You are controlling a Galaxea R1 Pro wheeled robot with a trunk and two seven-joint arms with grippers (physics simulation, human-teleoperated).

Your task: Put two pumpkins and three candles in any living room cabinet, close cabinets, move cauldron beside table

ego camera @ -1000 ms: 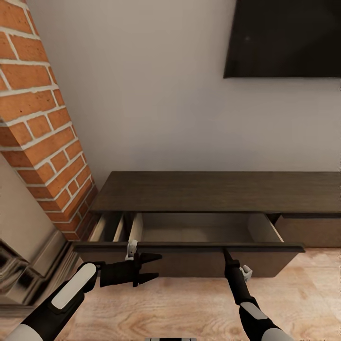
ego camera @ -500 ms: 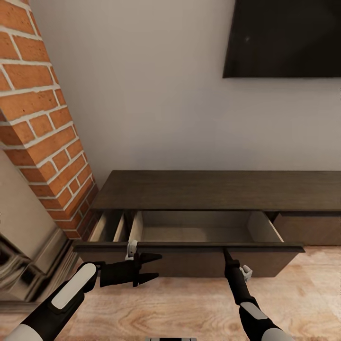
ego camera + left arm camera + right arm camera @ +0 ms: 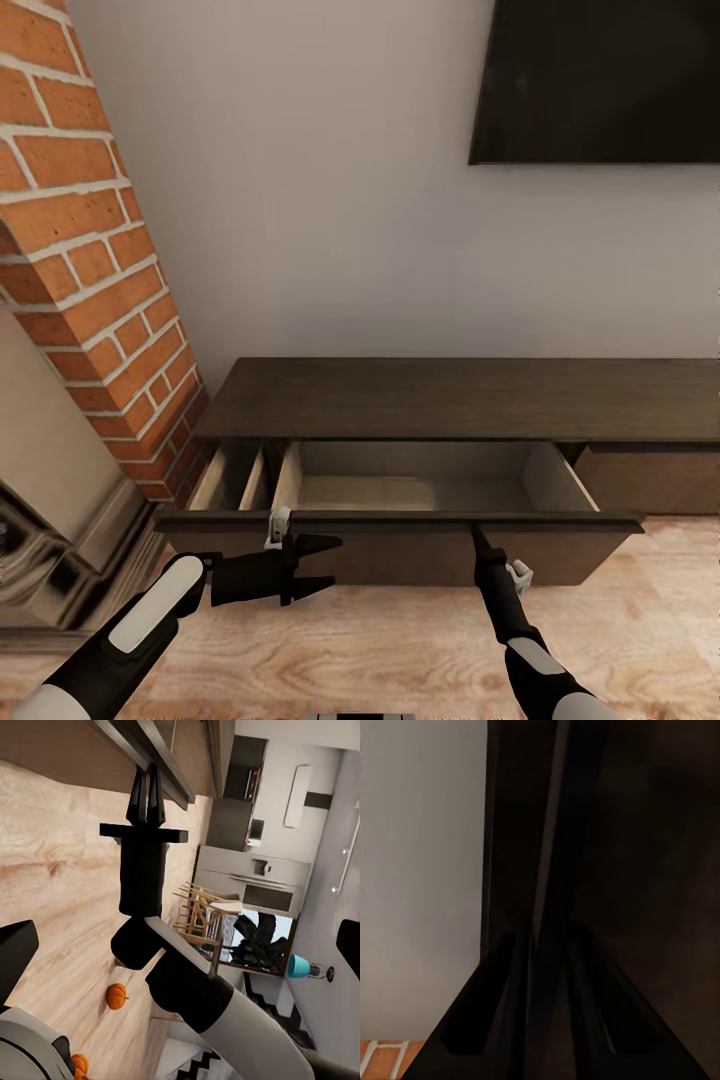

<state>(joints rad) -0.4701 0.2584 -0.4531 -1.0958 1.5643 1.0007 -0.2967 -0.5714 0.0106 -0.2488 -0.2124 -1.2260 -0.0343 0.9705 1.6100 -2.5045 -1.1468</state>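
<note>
- The long low dark brown wooden cabinet (image 3: 470, 400) has one drawer (image 3: 420, 490) pulled out, its pale beige inside bare: nothing stowed there yet, by the look of it.
- Two small round orange pumpkins (image 3: 115, 995) sit on the wood floor, well away from the cabinet.
- Right gripper (image 3: 478, 541) is pinched on the drawer front's top edge, forearm angled up.
- Left gripper (image 3: 318, 563), just below that front, holds nothing, fingers spread.
</note>
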